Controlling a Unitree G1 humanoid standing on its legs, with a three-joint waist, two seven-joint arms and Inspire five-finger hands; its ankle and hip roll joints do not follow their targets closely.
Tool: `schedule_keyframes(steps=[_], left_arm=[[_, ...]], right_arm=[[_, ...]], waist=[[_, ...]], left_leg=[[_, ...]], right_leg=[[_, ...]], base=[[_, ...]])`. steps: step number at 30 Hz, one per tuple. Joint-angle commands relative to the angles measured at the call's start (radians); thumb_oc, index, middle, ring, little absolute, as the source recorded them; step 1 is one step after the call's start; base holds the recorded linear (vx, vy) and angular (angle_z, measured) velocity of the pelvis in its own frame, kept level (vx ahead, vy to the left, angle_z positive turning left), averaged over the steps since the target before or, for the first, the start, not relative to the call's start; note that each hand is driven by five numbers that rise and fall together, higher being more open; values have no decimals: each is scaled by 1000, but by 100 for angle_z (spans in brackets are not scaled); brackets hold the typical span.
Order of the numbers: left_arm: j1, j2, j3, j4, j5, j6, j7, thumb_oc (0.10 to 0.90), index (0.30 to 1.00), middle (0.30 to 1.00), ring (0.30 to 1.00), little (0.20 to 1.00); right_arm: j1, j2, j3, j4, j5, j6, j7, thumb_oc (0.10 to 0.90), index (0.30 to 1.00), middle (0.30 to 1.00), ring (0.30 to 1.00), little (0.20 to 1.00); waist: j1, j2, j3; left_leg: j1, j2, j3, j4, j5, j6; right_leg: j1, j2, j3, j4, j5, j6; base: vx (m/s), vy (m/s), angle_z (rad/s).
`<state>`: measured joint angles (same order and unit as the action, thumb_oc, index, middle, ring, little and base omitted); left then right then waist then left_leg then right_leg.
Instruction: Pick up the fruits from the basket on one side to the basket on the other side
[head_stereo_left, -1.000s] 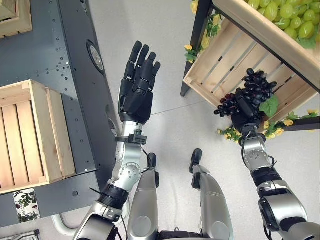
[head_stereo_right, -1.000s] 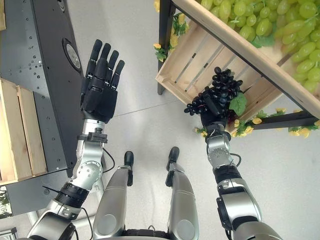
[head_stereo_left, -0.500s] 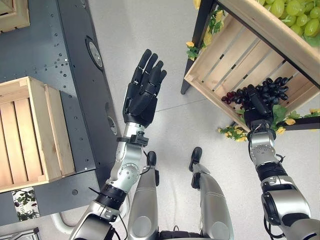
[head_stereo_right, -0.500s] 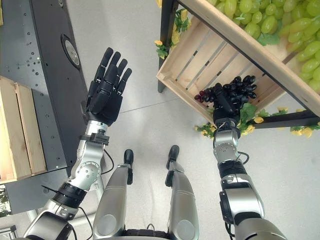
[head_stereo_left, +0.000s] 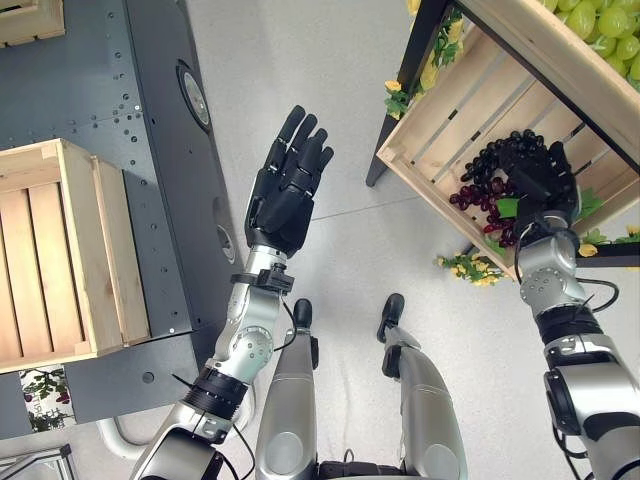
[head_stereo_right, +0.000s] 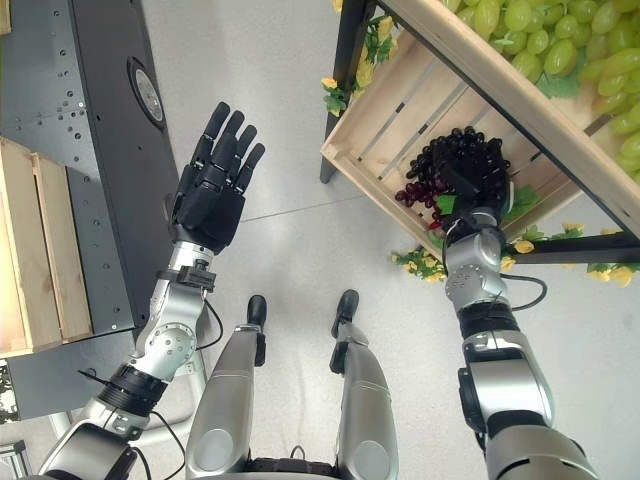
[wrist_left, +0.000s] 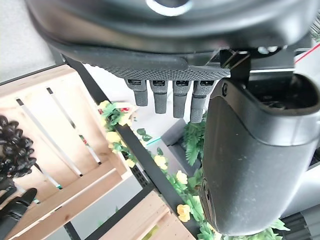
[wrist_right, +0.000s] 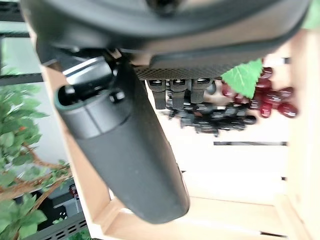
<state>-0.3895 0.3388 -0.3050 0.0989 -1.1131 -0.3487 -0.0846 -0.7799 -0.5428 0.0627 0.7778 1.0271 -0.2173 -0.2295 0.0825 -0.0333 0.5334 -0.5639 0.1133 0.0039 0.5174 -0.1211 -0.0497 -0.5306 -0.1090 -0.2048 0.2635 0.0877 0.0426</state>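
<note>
A bunch of dark purple grapes (head_stereo_left: 485, 182) with a green leaf lies inside the slatted wooden crate (head_stereo_left: 440, 110) on the right, low on a black rack. My right hand (head_stereo_left: 546, 176) is in that crate with its fingers open over the bunch; the right wrist view shows the grapes (wrist_right: 272, 95) and leaf just past its fingers. An open left hand (head_stereo_left: 285, 190) is raised over the floor between the two sides, holding nothing. An empty wooden crate (head_stereo_left: 70, 260) stands on the dark table at the left.
Above the right crate sits a second crate full of green grapes (head_stereo_left: 600, 25). Yellow flowers with leaves (head_stereo_left: 470, 266) trim the black rack (head_stereo_left: 402, 85). Another wooden crate (head_stereo_left: 30, 20) stands at the far left corner of the dark table (head_stereo_left: 150, 150).
My right hand has carried the dark grapes from in front of the right crate into it. The left hand has stayed raised and open, shifting only slightly.
</note>
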Motion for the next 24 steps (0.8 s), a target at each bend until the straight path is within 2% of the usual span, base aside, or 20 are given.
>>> schedule_keyframes(steps=[1, 4, 6, 7, 9, 11, 15, 16, 19, 20, 21, 24], left_arm=[[-37, 22, 9, -169, 24, -43, -43, 800, 900, 900, 900, 900], [-34, 26, 11, -173, 17, -43, -44, 800, 900, 900, 900, 900], [-31, 25, 12, -174, 15, -42, -48, 800, 900, 900, 900, 900], [-31, 25, 10, -175, 15, -43, -46, 800, 900, 900, 900, 900], [-26, 24, 16, -180, 18, -41, -47, 800, 900, 900, 900, 900], [-15, 21, 21, -186, 27, -37, -46, 800, 900, 900, 900, 900], [5, 23, 35, -193, 46, -40, -45, 800, 900, 900, 900, 900], [23, 26, 47, -193, 66, -43, -47, 800, 900, 900, 900, 900], [49, 30, 59, -196, 74, -44, -45, 800, 900, 900, 900, 900], [68, 30, 77, -197, 85, -40, -52, 800, 900, 900, 900, 900], [84, 30, 89, -196, 85, -47, -56, 800, 900, 900, 900, 900], [119, 24, 114, -201, 86, -41, -67, 800, 900, 900, 900, 900]], right_arm=[[-79, -122, 5, -132, -61, -61, -44, 800, 900, 900, 900, 900], [-87, -126, 9, -151, -150, -48, -73, 800, 900, 900, 900, 900], [-98, -131, 22, -162, -251, -2, -72, 800, 900, 900, 900, 900], [-101, -133, 31, -165, -259, 1, -74, 800, 900, 900, 900, 900], [-104, -136, 60, -198, -312, 62, -35, 800, 900, 900, 900, 900], [-91, -130, 86, -227, -341, 67, -32, 800, 900, 900, 900, 900], [-35, -89, 88, -303, -328, 49, 29, 800, 900, 900, 900, 900], [6, -57, 88, -348, -330, 32, 81, 800, 900, 900, 900, 900], [57, -17, 91, -409, -314, 28, 139, 800, 900, 900, 900, 900], [104, 26, 88, -448, -322, 9, 195, 800, 900, 900, 900, 900], [137, 56, 101, -484, -373, -23, 235, 800, 900, 900, 900, 900], [186, 91, 116, -551, -407, -44, 287, 800, 900, 900, 900, 900]], waist=[[2, -3, -13], [3, -4, -13], [4, -5, -13], [4, -6, -13], [8, -15, -13], [12, -23, -13], [20, -40, -13], [26, -44, -27], [31, -49, -55], [37, -52, -81], [40, -52, -104], [45, -53, -140]], left_leg=[[-30, 1, 33, -77, 105, 1], [-21, -2, 31, -83, 106, 1], [-5, -3, 34, -97, 109, 1], [0, -4, 34, -101, 111, 1], [26, -6, 34, -120, 115, 0], [55, -6, 34, -139, 120, -1], [132, -15, 30, -197, 134, 3], [169, -21, 24, -226, 138, 5], [206, -30, 20, -263, 143, 9], [242, -40, 20, -298, 144, 14], [272, -48, 17, -327, 144, 21], [320, -61, 16, -366, 141, 31]], right_leg=[[133, -24, -21, 41, -82, 1], [146, -23, -18, 27, -77, 5], [163, -24, -18, 12, -75, 7], [169, -24, -18, 7, -74, 8], [201, -25, -20, -20, -70, 10], [234, -27, -22, -43, -66, 13], [313, -36, -28, -101, -52, 21], [345, -42, -23, -126, -44, 30], [378, -55, -19, -155, -34, 44], [409, -68, -14, -184, -23, 58], [430, -82, -8, -208, -10, 73], [462, -102, -2, -237, 7, 95]], base=[[0, 0, 0], [0, 0, 0], [-6, 42, 1], [-13, 50, 1], [-15, 58, -2], [3, 59, -3], [28, 87, 1], [72, 133, 6], [108, 142, 5], [143, 222, 9], [150, 231, 11], [115, 213, 11]])
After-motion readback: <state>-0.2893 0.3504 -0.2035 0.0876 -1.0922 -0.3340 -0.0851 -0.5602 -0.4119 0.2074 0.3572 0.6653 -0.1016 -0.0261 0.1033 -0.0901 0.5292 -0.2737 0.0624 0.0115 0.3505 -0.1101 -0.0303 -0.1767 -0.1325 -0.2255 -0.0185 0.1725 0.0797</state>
